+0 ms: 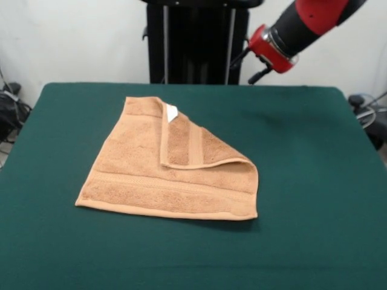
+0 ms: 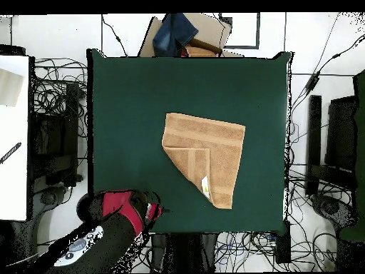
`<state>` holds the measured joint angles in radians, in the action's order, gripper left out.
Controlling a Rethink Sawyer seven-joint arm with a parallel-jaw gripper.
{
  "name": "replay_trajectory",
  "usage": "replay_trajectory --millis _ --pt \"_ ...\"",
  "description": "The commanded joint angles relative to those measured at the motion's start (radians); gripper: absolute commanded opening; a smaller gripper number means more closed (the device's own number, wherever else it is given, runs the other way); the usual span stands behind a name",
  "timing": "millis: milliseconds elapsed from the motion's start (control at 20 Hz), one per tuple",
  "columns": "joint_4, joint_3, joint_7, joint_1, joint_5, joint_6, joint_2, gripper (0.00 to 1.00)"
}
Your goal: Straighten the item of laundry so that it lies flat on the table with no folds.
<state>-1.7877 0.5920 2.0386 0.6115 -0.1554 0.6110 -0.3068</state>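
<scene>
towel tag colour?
White; the tag on the towel shows best in the front view.

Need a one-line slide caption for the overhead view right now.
Tan towel on the green table, one corner folded over with its white tag showing; red arm at the table's edge.

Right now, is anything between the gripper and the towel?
Nothing: overhead, only bare green table separates the gripper from the towel.
</scene>
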Motion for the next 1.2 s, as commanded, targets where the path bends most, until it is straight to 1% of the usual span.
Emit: replay_trajectory --millis 50,300,500,850,1200 --pt "0.101 -0.134 0.118 -0.024 -0.002 -0.003 0.009 1.0" --pt "0.132 -0.151 0.114 -0.041 -0.007 -0.028 0.039 1.0" --pt "0.169 -0.16 0.109 -0.05 -0.007 -0.02 0.064 1.0" --pt "0.181 -0.164 0.118 -0.052 -0.01 -0.014 0.078 1.0" --pt "0.227 -0.186 0.099 -0.075 -0.007 -0.034 0.113 1.0"
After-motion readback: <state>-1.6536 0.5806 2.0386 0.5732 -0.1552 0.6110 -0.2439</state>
